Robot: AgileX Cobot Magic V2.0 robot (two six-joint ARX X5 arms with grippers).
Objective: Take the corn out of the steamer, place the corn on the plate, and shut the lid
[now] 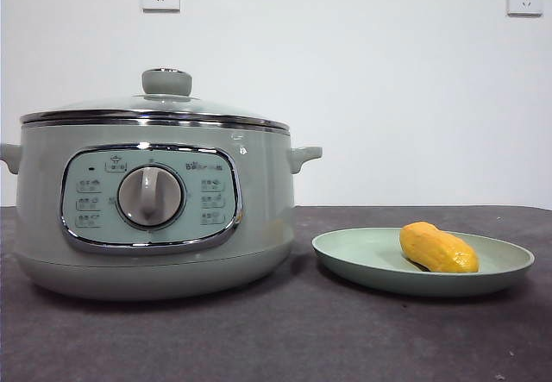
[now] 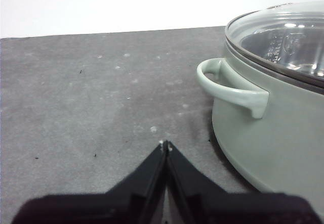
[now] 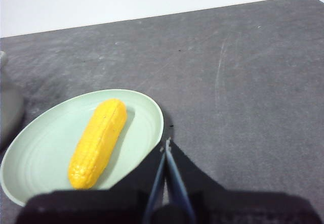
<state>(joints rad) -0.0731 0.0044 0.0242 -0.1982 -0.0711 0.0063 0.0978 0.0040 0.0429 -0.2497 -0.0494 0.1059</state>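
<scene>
1. Corn [image 1: 438, 248]: lay on its side on the plate [image 1: 362, 257], toward the plate's right half in the front view; it reached neither rim.
2. Plate: stood on the dark worktop [image 1: 276, 330] just right of the steamer [image 1: 147, 218], apart from it by a narrow gap.
3. Lid [image 1: 155, 110]: sat level on the steamer, its steel rim seated all round as far as the front view showed, knob upright. By this lie of things the task looked complete.
4. Risk, judged: little remained to go wrong. A rounded cob on a shallow plate could roll if the plate were nudged, most likely by the right arm pulling away close over the near rim.
5. Risk, judged: the left arm waited beside the steamer's side handle [image 2: 230, 85]; a careless sweep there could knock the handle and shift the pot or rattle the glass lid.
6. Left end effector [image 2: 165, 144]: jaws closed tip to tip, holding nothing, over bare worktop to the left of the steamer and touching neither.
7. Right end effector [image 3: 167, 143]: jaws likewise pressed together and empty, by the plate's rim, clear of the corn; whether it touched the rim could not be told.
</scene>
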